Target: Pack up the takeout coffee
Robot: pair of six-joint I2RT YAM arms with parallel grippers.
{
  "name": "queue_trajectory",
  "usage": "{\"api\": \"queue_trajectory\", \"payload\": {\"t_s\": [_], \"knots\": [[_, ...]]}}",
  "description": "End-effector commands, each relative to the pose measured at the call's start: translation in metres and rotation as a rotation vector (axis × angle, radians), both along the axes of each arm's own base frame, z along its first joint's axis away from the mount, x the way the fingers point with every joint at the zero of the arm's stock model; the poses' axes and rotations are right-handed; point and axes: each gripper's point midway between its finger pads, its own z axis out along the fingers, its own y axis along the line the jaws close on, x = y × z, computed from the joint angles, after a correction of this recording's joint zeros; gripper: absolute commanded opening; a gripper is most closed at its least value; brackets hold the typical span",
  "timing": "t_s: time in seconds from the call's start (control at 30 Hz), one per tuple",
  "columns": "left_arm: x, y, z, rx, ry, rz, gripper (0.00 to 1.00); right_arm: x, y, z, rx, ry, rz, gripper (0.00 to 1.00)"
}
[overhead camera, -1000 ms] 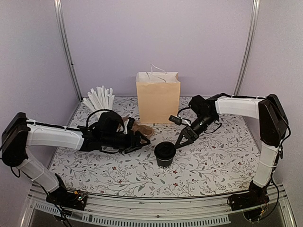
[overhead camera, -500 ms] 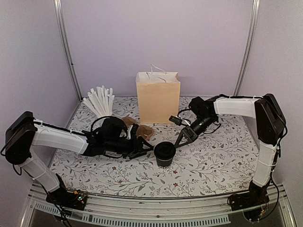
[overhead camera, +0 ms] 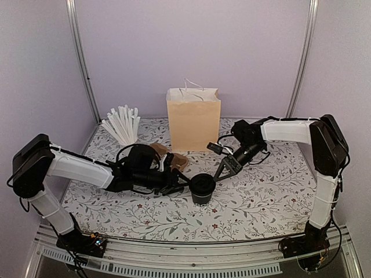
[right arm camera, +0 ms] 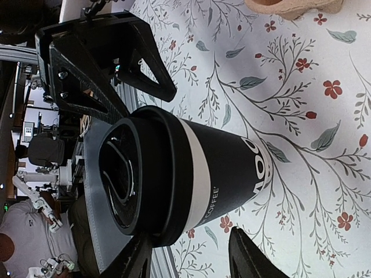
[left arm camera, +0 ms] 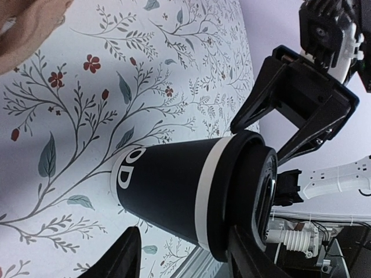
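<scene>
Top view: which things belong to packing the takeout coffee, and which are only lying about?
For the job: black lidded cup; brown pulp carrier; probably the paper bag and white sticks.
Lying about: nothing, as far as I can tell.

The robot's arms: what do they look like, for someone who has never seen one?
The left arm and right arm are white tubular shells joined by chunky black joints. Loose black cables loop near the wrists. The left gripper and right gripper are matte black, each with two flat, angular fingers shaped like triangles.
</scene>
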Motion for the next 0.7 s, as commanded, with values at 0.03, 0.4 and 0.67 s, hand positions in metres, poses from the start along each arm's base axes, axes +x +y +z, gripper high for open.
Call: {"api": "queue_trajectory", "payload": {"t_s": [0.03, 0.4, 0.67], "knots": [[-0.003, -0.006, -0.010, 0.021, 0.020, -0.029, 0.53, 0.000, 0.003, -0.009, 0.005, 0.025, 0.008, 0.47], [-0.032, 0.036, -0.085, 0.200, 0.218, 0.029, 0.43, 0.006, -0.025, -0.087, -0.286, 0.036, -0.093, 0.33], [-0.050, 0.069, -0.141, 0.250, 0.345, 0.073, 0.38, 0.000, -0.053, -0.151, -0.502, 0.095, -0.123, 0.25]]}}
